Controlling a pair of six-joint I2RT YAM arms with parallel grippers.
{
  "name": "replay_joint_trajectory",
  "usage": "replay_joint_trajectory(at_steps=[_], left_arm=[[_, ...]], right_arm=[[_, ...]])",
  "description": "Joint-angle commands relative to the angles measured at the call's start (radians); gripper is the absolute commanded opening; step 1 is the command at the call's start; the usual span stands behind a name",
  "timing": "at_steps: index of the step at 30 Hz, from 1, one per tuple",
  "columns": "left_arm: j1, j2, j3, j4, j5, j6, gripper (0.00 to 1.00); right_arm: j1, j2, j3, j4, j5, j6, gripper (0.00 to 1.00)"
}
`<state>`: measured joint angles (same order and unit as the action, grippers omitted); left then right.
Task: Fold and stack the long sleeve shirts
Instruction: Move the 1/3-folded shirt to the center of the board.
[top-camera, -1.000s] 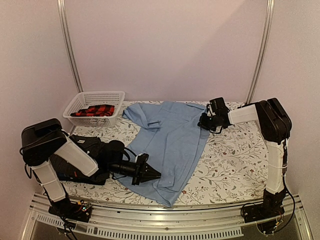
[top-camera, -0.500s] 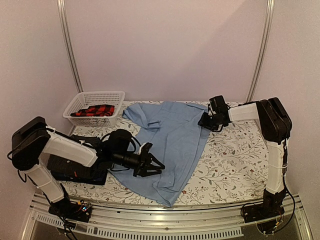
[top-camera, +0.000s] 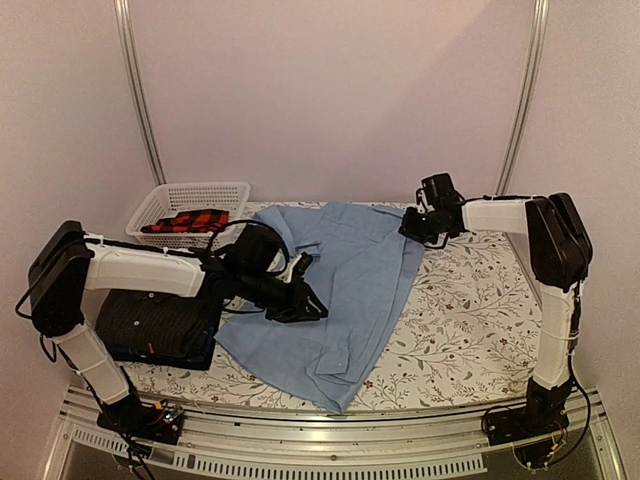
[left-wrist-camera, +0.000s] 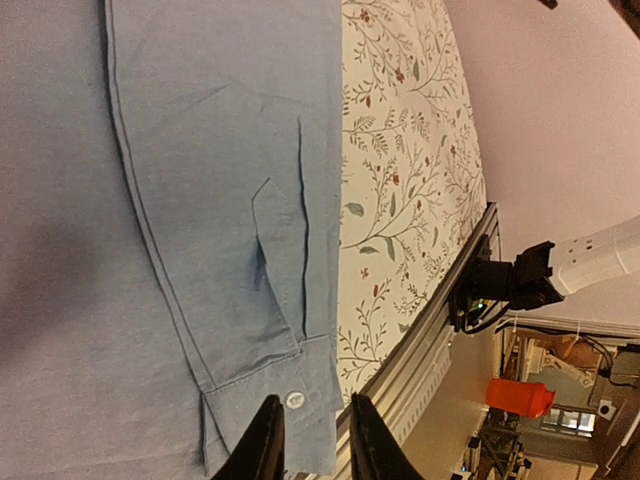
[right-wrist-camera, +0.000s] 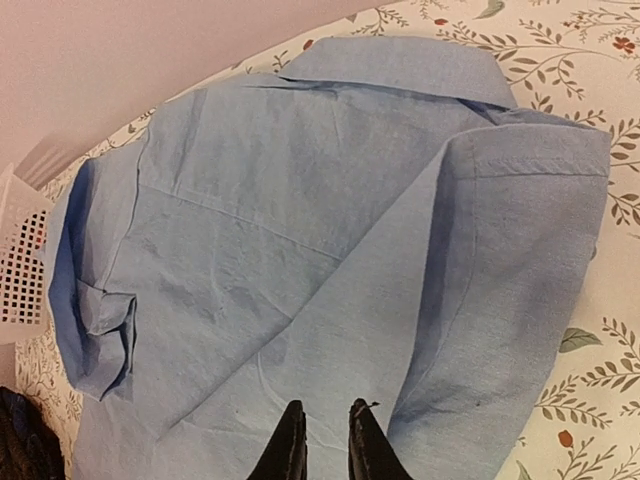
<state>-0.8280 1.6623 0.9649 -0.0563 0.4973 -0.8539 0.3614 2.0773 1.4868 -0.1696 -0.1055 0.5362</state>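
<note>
Light-blue shirt (top-camera: 350, 285), laid flat on table (top-camera: 470, 300) for folding. Left fingers (left-wrist-camera: 262, 445) held over its middle, right fingers (right-wrist-camera: 287, 445) at 2 o'clock. Both pairs narrowly parted, empty.

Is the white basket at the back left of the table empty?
No, a red-and-black checked cloth lies inside the white basket in the top view.

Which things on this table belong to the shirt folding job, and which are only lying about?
For the job: light blue shirt, spread out on the table; dark folded shirt, at the left edge.

Lying about: white basket; red and black checked cloth inside it; floral table cover.
</note>
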Motion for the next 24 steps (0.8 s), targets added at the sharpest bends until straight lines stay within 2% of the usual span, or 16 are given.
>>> replay_joint_trajectory(at_steps=[1,13,17,24], left_arm=[[0.013,0.056,0.052,-0.09,-0.014,0.102,0.22],[0.009,0.166,0.175,-0.192,0.064,0.251,0.19],[-0.005,0.21,0.225,-0.243,0.075,0.327,0.18],[-0.032,0.313,0.297,-0.29,0.107,0.408,0.17]], right_arm=[[0.006,0.065,0.067,0.052,-0.09,0.01,0.14],[-0.125,0.304,0.227,0.03,-0.24,0.127,0.1],[-0.162,0.381,0.331,-0.025,-0.296,0.138,0.1],[-0.209,0.436,0.42,-0.044,-0.364,0.145,0.15]])
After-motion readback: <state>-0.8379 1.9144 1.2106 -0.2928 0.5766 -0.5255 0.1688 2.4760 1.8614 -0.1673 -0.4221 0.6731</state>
